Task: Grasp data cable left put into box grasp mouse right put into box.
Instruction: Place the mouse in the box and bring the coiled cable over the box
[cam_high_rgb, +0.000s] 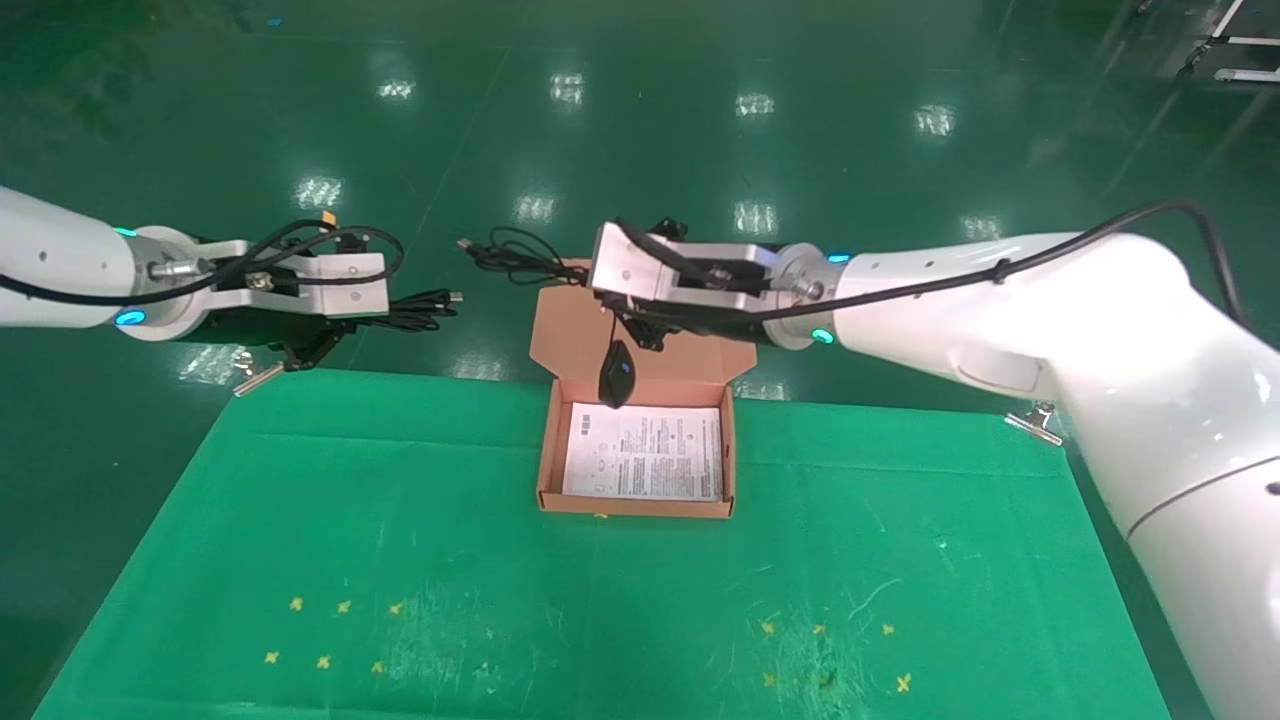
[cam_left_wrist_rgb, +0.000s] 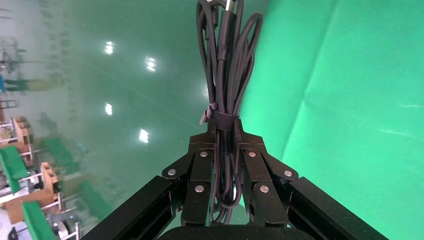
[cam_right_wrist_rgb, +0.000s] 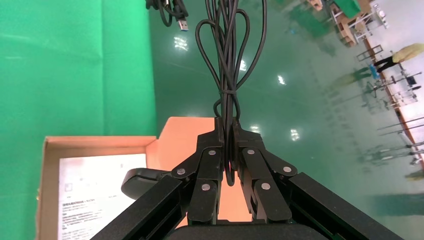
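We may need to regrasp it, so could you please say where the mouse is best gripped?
Grip the mouse across its narrow oval body, coming from above: it dangles by its cord from the right end effector over the box, so a cord hold lets it swing.

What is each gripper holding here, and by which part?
Left gripper: data cable, mid-bundle. Right gripper: the mouse by its cord, mouse dangling.

The right end effector (cam_right_wrist_rgb: 229, 150) pinches the mouse's bundled cord (cam_right_wrist_rgb: 227, 60); the mouse (cam_right_wrist_rgb: 140, 181) hangs over the box (cam_right_wrist_rgb: 95, 145).
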